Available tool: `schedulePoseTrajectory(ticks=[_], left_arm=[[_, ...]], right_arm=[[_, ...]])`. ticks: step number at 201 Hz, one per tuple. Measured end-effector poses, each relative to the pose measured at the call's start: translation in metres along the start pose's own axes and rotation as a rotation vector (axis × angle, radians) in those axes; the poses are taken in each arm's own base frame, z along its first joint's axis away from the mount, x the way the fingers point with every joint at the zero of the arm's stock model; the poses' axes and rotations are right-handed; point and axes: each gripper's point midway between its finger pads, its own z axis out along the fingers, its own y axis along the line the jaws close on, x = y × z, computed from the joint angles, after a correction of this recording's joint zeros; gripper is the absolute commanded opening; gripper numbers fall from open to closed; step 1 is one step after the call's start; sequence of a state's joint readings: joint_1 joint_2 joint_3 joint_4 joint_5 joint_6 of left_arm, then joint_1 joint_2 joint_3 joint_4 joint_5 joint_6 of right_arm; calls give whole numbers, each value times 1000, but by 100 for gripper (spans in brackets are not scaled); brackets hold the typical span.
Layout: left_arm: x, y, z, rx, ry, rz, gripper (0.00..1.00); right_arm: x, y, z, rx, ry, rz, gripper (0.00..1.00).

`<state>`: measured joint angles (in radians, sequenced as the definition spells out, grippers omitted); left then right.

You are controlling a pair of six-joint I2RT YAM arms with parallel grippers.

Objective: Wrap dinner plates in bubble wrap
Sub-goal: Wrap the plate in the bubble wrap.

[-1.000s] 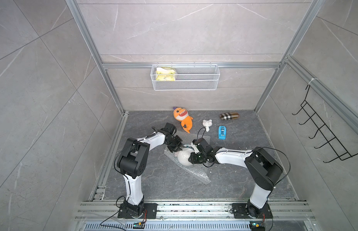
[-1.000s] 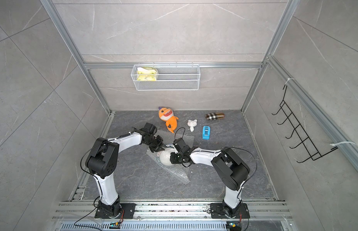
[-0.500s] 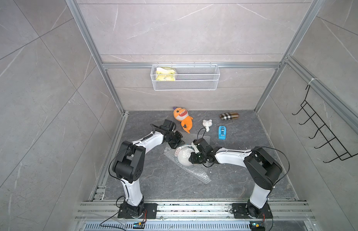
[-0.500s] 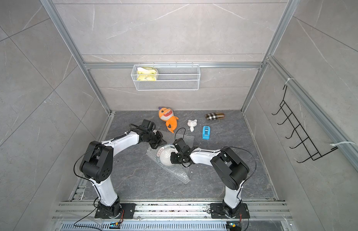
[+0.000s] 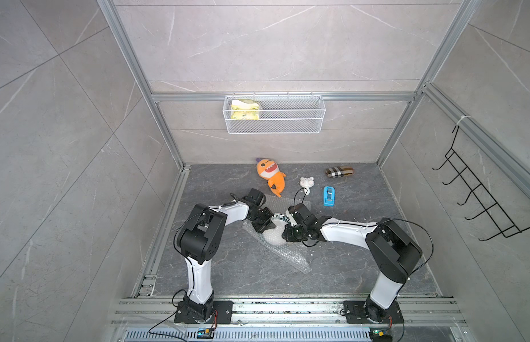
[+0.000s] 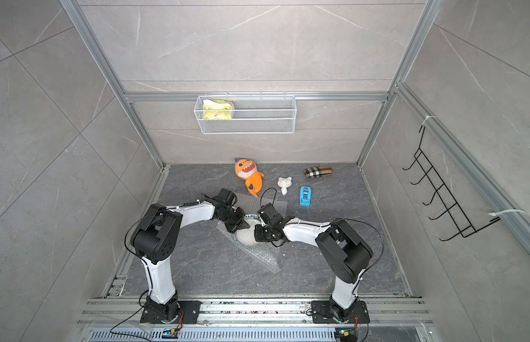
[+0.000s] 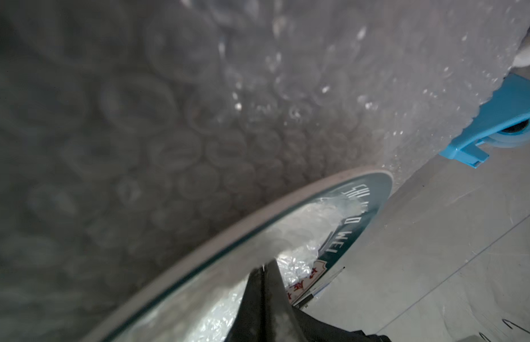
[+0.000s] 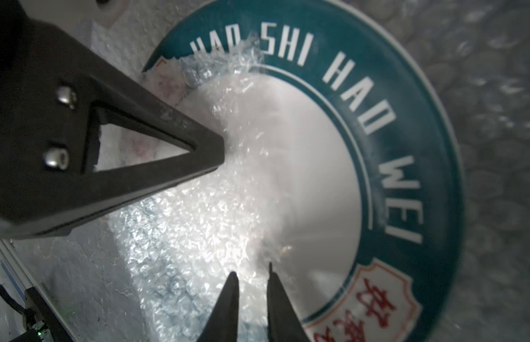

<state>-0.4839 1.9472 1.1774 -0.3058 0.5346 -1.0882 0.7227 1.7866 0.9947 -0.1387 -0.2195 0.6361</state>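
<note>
The dinner plate point(image 5: 280, 217) lies on the floor between my two arms, its white centre half under the bubble wrap point(image 5: 287, 254). In the right wrist view the plate point(image 8: 406, 148) shows a dark green rim with white lettering and a red-and-white patch. My left gripper point(image 5: 272, 228) is over the plate's middle, shut on a fold of bubble wrap point(image 8: 183, 231); its fingers point(image 8: 124, 183) reach in from the side. Facing it, my right gripper point(image 8: 252, 271) has its jaws a narrow gap apart with nothing pinched between them. From the left wrist, the left gripper point(image 7: 263, 268) sits above the plate's rim point(image 7: 361, 207).
An orange shark plush point(image 5: 269, 174), a small white figure point(image 5: 306, 183), a blue tape dispenser point(image 5: 329, 196) and a plaid case point(image 5: 339, 171) lie beyond the plate. A wire basket point(image 5: 274, 114) hangs on the back wall. A black hook rack point(image 5: 480, 201) is on the right wall.
My left gripper has shut on the wrap's far edge and moved in over the plate's middle, drawing wrap with it. The right gripper has stayed put, jaws slightly narrower.
</note>
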Motion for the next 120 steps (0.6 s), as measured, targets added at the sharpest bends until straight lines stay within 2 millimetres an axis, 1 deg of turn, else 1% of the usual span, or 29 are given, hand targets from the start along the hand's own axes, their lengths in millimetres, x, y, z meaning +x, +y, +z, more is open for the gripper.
schedulePoseTrajectory(ticks=[5,16,33,45,57,73,83,92,107,120], left_arm=[[0,0,0,0,-2,3,0],[-1,0,0,0,-3,8,0],[-1,0,1,-2,-6,18,0],[-2,1,1,-2,-8,24,0],[-2,0,2,0,-6,28,0],[-3,0,2,5,-7,37,0],[-3,-1,3,8,-5,41,0],[-3,-1,3,10,-4,43,0],[-3,-2,4,18,2,48,0],[-4,-3,5,26,5,50,0]], right_arm=[[0,-1,0,2,1,2,24],[0,-2,-1,4,4,7,31],[0,0,-9,1,1,-5,49],[1,4,-24,-8,-14,-4,58],[2,9,-44,-25,-36,-9,63],[7,13,-73,-51,-71,-16,68],[16,13,-88,-63,-80,-11,70],[24,10,-96,-64,-77,1,73],[45,1,-100,-47,-40,24,76],[67,-7,-97,-23,10,50,76]])
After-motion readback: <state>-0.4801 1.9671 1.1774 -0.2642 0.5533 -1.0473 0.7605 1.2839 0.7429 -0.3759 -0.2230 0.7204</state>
